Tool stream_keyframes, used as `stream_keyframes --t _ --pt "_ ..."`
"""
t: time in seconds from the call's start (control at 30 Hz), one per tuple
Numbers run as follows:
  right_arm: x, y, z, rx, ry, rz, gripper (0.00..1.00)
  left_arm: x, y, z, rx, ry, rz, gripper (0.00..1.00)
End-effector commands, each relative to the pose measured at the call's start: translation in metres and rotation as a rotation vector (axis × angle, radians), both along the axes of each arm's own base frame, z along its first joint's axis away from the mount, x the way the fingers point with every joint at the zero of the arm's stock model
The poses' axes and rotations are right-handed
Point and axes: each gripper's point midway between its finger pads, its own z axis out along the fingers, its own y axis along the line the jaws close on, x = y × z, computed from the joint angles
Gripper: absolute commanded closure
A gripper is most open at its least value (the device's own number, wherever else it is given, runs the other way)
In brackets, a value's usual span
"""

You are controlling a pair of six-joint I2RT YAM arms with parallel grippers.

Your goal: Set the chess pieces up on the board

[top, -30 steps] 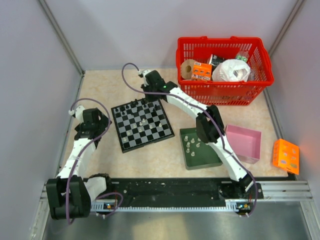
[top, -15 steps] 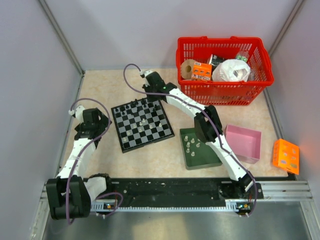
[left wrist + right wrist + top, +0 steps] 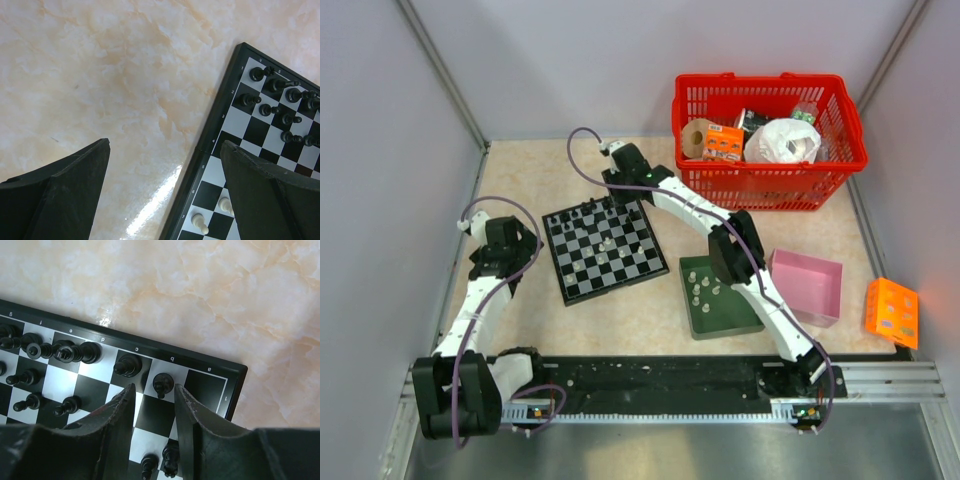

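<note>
While right gripper [image 3: 154,389] hangs over chessboard [image 3: 205,387]: jaws part-open, empty.
Black piece [image 3: 163,384]: upright, near centre of wrist frame, just beyond jaw tips, on their midline.
Left gripper [image 3: 165,145]: wide open, empty, farther off.

top cam: high, rear, looks down, wide | wrist cams: close, downward | all share board [image 3: 604,255]

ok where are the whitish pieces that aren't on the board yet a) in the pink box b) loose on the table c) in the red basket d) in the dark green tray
d: the top view shows a cluster of whitish pieces standing inside the dark green tray.
</note>
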Motion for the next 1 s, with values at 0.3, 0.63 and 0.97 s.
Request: stream_keyframes --t 0.3,0.63,0.97 --pt "0.0 -0.022 0.075 0.051 -0.081 -0.046 0.62 0.012 0.001 0.025 0.0 -0.074 -0.002 0.03" --pt "-0.014 -0.033 0.048 -0.006 0.003 -0.071 0.66 0.012 0.0 0.026 -0.004 -0.078 -0.003 0.03" --pt "-0.019 -0.041 0.036 -0.037 0.044 -0.099 0.68 0.011 0.0 0.025 -0.002 -0.077 -0.005 0.03"
